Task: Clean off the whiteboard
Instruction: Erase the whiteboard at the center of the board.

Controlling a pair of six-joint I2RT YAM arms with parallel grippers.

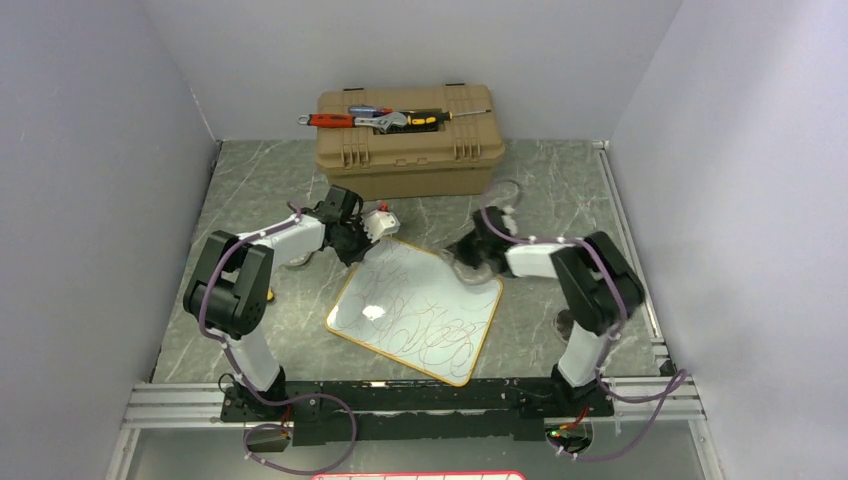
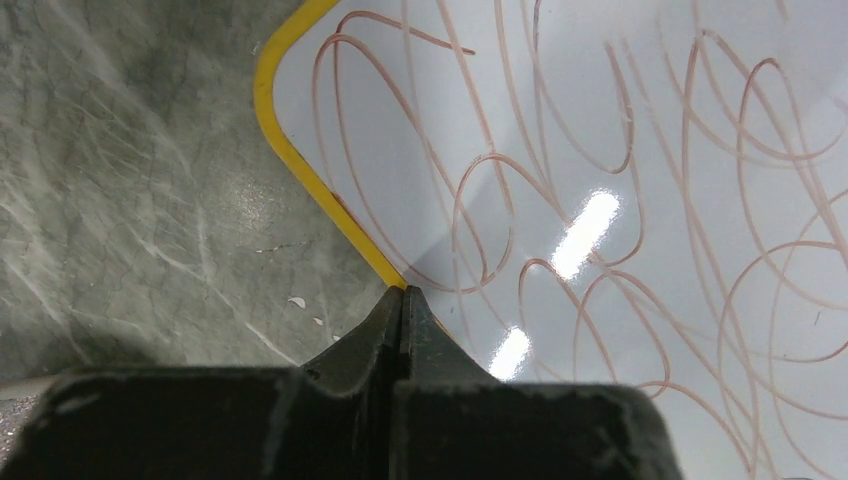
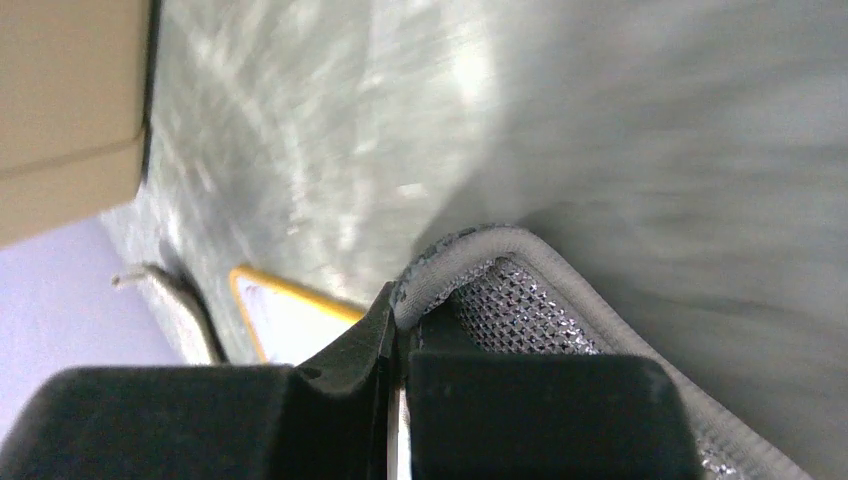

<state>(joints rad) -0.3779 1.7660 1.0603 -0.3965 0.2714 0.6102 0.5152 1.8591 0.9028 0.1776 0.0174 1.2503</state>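
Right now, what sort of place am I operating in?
Likely a robot test cell: plain walls box in a marbled table with a tan toolbox, a scribbled whiteboard and a grey cloth in the right gripper.

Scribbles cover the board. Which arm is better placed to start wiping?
Right. The right gripper is shut on a grey mesh cloth at the far right corner of the whiteboard, so it looks ready to sweep across the scribbles. The left gripper is shut and empty at the rim.
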